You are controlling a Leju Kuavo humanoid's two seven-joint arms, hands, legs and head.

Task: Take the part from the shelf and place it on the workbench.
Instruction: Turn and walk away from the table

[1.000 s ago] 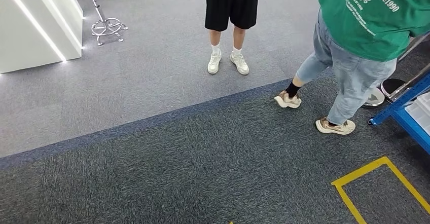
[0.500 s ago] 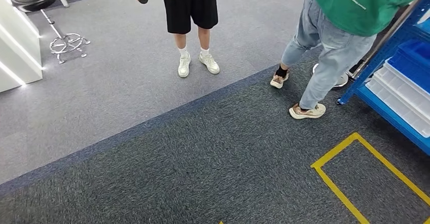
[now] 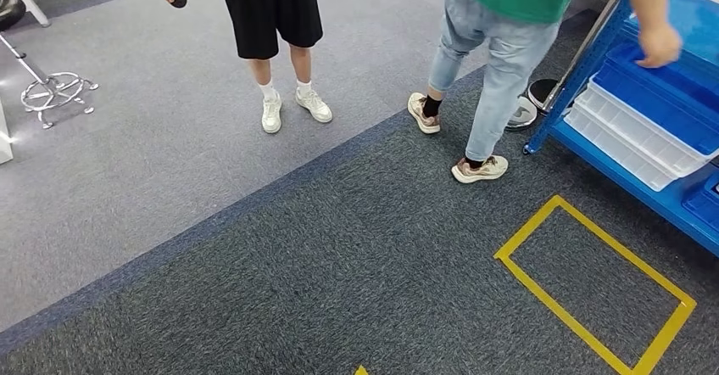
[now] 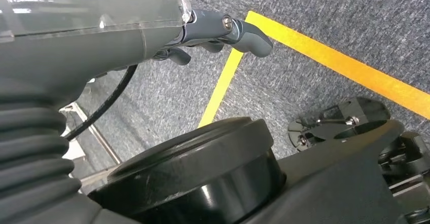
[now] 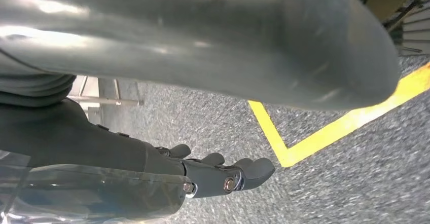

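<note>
Carpet in dark grey, marked with yellow floor tape, lies below us, and at the right edge stands the blue shelf holding clear plastic bins in which we cannot make out the part. Both our hands hang over the carpet holding nothing, the left hand and the right hand each with fingers loosely extended. Beside the shelf a person in a green shirt reaches a hand over it, while a person in black shorts stands well apart.
</note>
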